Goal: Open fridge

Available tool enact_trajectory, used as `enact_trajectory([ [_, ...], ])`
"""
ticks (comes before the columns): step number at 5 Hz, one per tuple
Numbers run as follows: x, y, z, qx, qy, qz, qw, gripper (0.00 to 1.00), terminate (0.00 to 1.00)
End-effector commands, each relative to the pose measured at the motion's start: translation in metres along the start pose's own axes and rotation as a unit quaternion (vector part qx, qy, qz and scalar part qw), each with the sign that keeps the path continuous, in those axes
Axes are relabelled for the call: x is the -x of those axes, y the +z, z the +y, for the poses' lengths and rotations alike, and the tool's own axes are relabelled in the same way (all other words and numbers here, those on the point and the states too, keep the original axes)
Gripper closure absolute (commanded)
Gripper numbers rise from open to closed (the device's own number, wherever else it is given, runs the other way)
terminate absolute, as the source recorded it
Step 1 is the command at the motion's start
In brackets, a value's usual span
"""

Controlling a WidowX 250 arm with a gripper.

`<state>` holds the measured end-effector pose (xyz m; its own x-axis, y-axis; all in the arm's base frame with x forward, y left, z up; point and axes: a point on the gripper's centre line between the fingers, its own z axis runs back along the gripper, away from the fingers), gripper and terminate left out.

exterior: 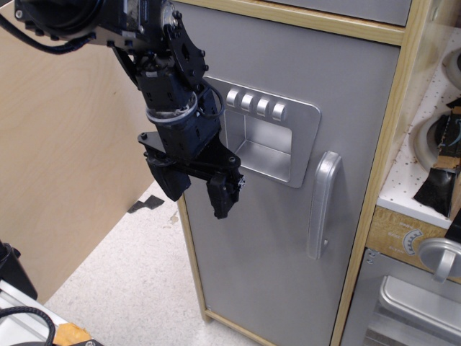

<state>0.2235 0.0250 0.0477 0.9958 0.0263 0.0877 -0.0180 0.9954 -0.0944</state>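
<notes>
Speckled white flooring [130,267] and a plywood wall [65,144] frame the only view. Against them stands the fridge [288,238], its grey door flush and closed, with the dispenser panel [263,133] up high and the silver bar handle [322,204] near the right edge. Left of that handle, apart from it, the pincer [200,189] hangs with jaws spread and empty, probably ready to hook the bar.
</notes>
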Motion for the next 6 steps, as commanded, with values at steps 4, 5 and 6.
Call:
enact_trajectory([
  [4, -0.054, -0.018, -0.057, -0.001, -0.007, -0.024, 0.9997, 0.00, 0.00],
  [5, -0.079, -0.020, -0.064, 0.005, -0.007, -0.046, 0.9989, 0.00, 0.00],
  [6, -0.095, -0.028, -0.073, 0.002, 0.011, -0.099, 0.9951, 0.00, 0.00],
])
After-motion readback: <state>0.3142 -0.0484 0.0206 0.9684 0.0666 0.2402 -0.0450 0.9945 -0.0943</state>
